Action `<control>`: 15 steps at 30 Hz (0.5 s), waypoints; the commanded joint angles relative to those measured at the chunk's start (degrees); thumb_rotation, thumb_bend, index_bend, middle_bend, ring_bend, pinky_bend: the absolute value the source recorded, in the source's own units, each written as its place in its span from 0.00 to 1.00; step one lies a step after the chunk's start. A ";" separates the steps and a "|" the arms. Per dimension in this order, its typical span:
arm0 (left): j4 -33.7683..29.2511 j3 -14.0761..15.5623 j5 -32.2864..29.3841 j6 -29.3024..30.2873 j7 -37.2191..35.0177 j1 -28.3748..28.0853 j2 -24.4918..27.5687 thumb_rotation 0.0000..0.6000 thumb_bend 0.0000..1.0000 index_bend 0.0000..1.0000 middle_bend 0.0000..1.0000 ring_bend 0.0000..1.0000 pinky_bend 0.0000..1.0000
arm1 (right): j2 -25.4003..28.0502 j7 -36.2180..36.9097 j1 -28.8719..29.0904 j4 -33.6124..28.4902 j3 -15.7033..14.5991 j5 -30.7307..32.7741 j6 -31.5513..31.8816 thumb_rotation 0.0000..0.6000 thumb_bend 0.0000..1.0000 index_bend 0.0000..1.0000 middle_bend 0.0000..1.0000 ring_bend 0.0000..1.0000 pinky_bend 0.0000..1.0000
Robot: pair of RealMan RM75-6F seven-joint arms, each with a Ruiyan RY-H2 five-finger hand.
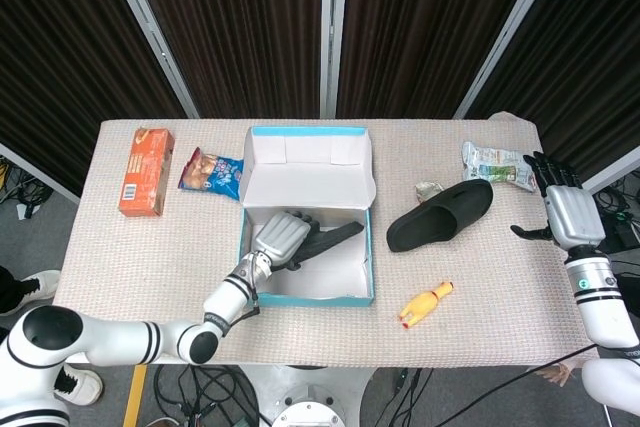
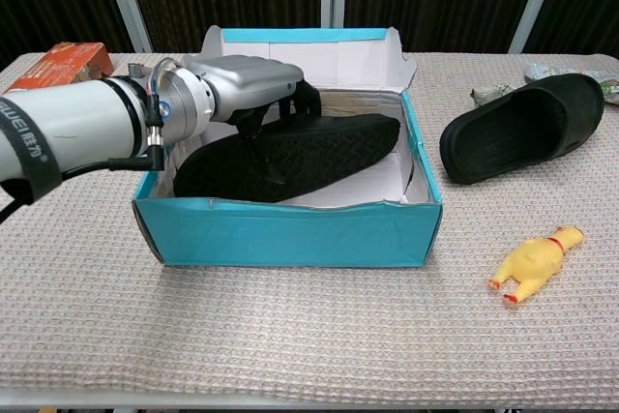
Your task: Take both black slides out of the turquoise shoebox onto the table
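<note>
The turquoise shoebox (image 1: 305,298) stands open at the table's middle, its near wall (image 2: 290,235) facing the chest view. One black slide (image 2: 309,152) lies on its side inside it. My left hand (image 2: 242,86) reaches into the box; its fingers curl over the slide's far edge and the thumb presses on the sole. From the head view the left hand (image 1: 283,237) covers the slide's (image 1: 337,236) left end. The second black slide (image 1: 440,215) lies on the table right of the box. My right hand (image 1: 562,209) hovers at the table's right edge, fingers spread, holding nothing.
A yellow rubber chicken (image 1: 427,303) lies near the front edge, right of the box. An orange carton (image 1: 146,170) and a blue snack bag (image 1: 212,172) sit at the back left. A green-white packet (image 1: 495,163) and a crumpled wrapper (image 1: 430,189) lie near the second slide.
</note>
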 commanded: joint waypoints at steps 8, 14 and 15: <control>-2.86 1.18 7.57 0.82 -5.06 2.51 3.15 1.00 0.26 0.56 0.62 0.61 0.78 | 0.06 0.31 -0.39 -0.13 0.35 -0.19 0.39 1.00 0.00 0.00 0.00 0.00 0.00; -6.33 0.53 15.57 7.02 -10.34 6.03 6.10 1.00 0.26 0.56 0.62 0.61 0.79 | 0.25 0.34 -0.54 -0.52 0.55 -0.33 0.54 1.00 0.00 0.00 0.00 0.00 0.00; -7.41 0.12 16.48 7.93 -11.52 6.67 7.00 1.00 0.26 0.56 0.62 0.61 0.79 | 0.28 0.37 -0.58 -0.58 0.58 -0.37 0.58 1.00 0.00 0.00 0.00 0.00 0.00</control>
